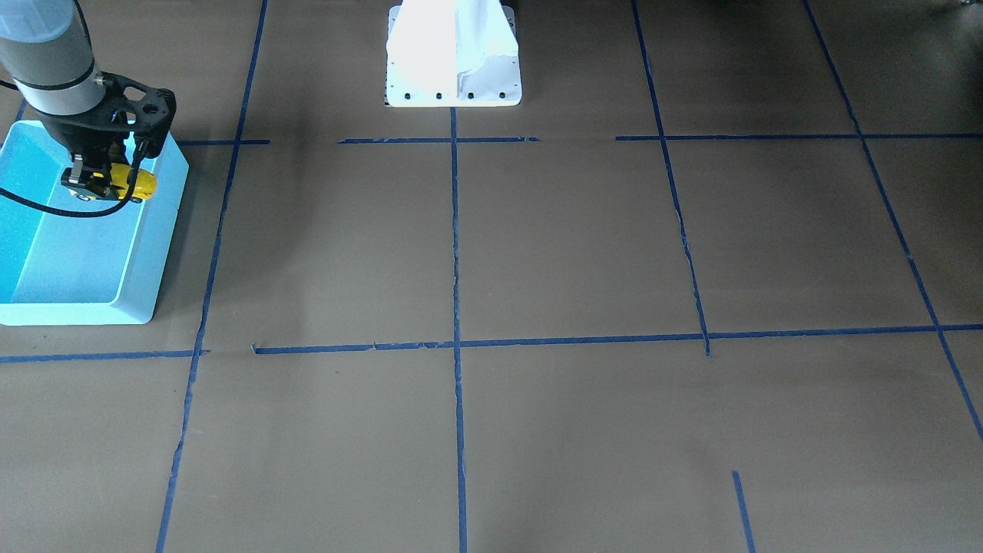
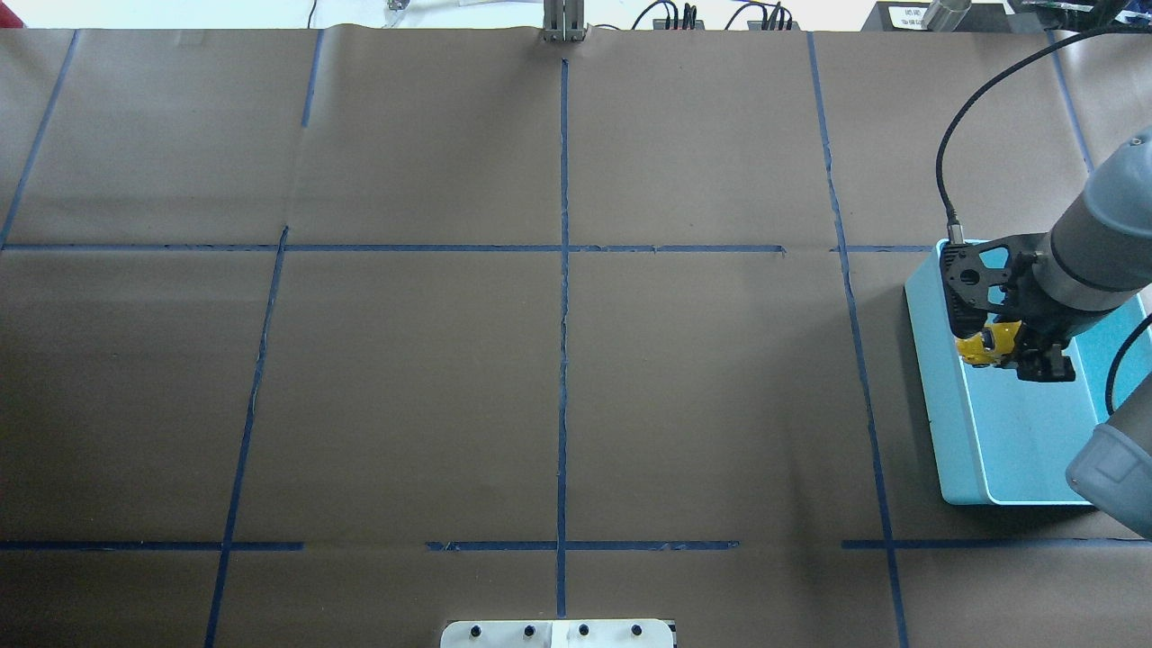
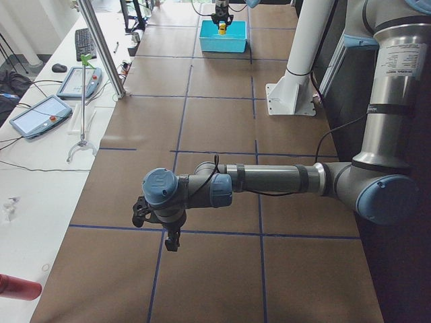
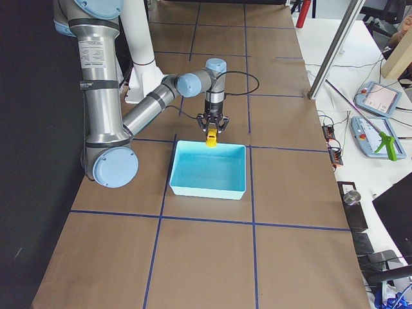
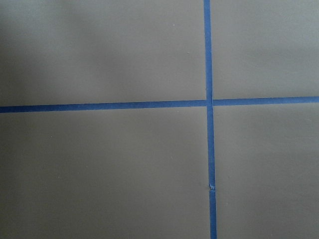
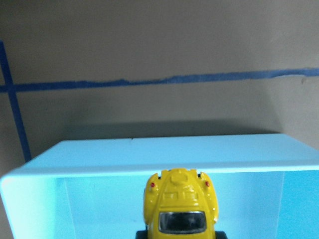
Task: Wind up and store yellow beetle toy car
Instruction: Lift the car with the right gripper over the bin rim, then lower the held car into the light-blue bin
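The yellow beetle toy car [image 1: 132, 184] is held in my right gripper [image 1: 100, 184], which is shut on it. It hangs over the far end of the turquoise bin [image 1: 165, 230], inside the rim and above the floor. The overhead view shows the car [image 2: 985, 345] in the gripper [image 2: 1017, 353] over the bin [image 2: 936, 387]. The right wrist view shows the car's [image 6: 180, 204] rear just inside the bin's end wall [image 6: 149, 162]. My left gripper [image 3: 161, 232] hangs well above bare table at the opposite end. I cannot tell if it is open or shut.
The robot's white pedestal [image 1: 453, 54] stands at the middle of the table's robot side. Blue tape lines [image 2: 563, 270] divide the brown table into squares. A metal post [image 3: 101, 47] and control tablets [image 3: 40, 114] stand on the operators' bench.
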Tool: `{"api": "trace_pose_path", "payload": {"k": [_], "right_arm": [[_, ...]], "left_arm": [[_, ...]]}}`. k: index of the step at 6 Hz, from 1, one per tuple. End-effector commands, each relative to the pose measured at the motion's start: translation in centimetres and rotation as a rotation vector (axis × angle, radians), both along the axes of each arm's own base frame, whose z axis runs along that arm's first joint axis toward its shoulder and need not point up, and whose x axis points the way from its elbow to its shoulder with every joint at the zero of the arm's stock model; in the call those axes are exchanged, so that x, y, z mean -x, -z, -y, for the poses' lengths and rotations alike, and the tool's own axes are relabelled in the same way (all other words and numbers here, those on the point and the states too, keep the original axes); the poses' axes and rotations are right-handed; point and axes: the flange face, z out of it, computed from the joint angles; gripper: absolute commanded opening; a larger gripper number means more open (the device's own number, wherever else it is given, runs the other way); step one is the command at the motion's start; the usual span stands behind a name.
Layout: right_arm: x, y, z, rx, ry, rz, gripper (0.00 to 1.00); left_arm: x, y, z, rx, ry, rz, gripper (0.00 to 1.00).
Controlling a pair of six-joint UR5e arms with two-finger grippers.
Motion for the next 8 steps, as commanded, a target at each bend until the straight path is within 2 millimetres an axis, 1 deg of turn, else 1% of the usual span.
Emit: {"api": "trace_pose_path", "payload": {"k": [1,3,4,5,6,7,8], "right_arm": [[-1.7,-4.6,-0.6,0.009,0.077,-0.048,0.0],[-0.1,-10.5,1.1,0.0,0.071,-0.033,0.0],[0.6,-12.3,1.5,0.027,0.046,-0.047,0.01],[0.8,-12.6,1.5,0.035,0.034,-0.048,0.01],[1.3,-13.6,1.6,0.048,0.036,-0.057,0.02],[1.6,-13.8,1.6,0.055,0.037,-0.06,0.04],[2.2,-14.4,2.2,0.065,0.037,-0.066,0.04]], "left_arm": [[0.0,-0.2,-0.1,0.006,0.0,-0.001,1.0],[0.0,-0.1,-0.1,0.004,0.001,-0.002,1.0],[0.0,0.0,0.0,0.001,0.0,0.0,1.0],[0.0,-0.1,0.0,0.003,0.0,0.0,1.0],[0.0,0.0,0.0,0.002,0.002,-0.002,1.0],[0.0,0.0,0.0,0.002,0.001,-0.003,1.0],[0.0,0.0,0.0,0.0,0.002,-0.003,1.0]]}}
